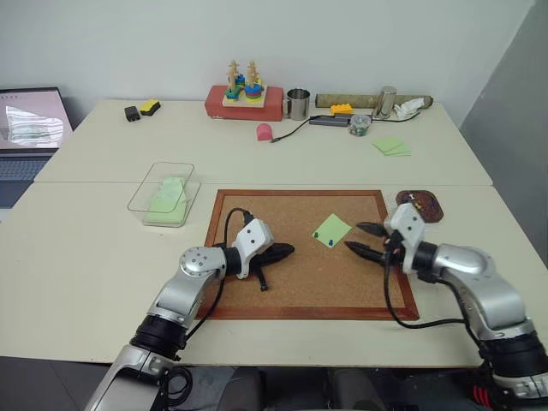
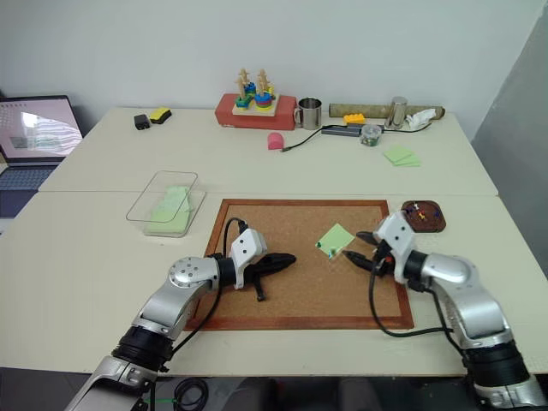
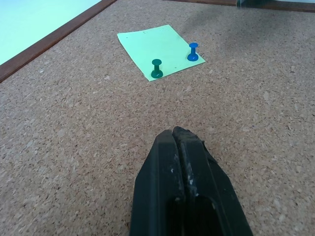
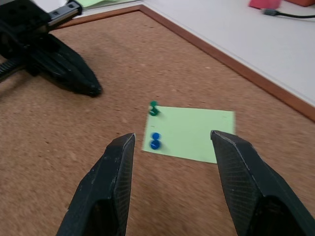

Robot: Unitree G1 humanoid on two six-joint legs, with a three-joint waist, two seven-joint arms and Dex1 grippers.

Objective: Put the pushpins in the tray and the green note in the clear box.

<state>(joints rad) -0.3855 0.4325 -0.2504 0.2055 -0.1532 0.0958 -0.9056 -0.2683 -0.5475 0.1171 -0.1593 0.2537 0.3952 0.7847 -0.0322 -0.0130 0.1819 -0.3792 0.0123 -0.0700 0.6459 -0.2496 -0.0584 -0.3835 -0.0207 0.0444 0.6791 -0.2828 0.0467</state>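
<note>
Left end effector [image 1: 281, 251] shut and empty on the cork board [image 1: 257, 295], right end effector [image 1: 366, 239] open and empty
Clear box [image 1: 144, 199] sits left of the board; green note [image 1: 332, 229] lies pinned between them by a green pushpin [image 3: 156, 68] and a blue pushpin [image 3: 192, 51]; tray [image 1: 428, 206] just right of the board

Office or lab test room: two pale tables [image 1: 103, 248] pushed together against a bare white wall [image 1: 342, 43]. Open laptop [image 1: 30, 128] far left. Along the far edge, a wooden stacking toy [image 1: 243, 84] on a red box, steel mug [image 1: 297, 104], cables, loose sticky notes [image 1: 392, 146].
</note>
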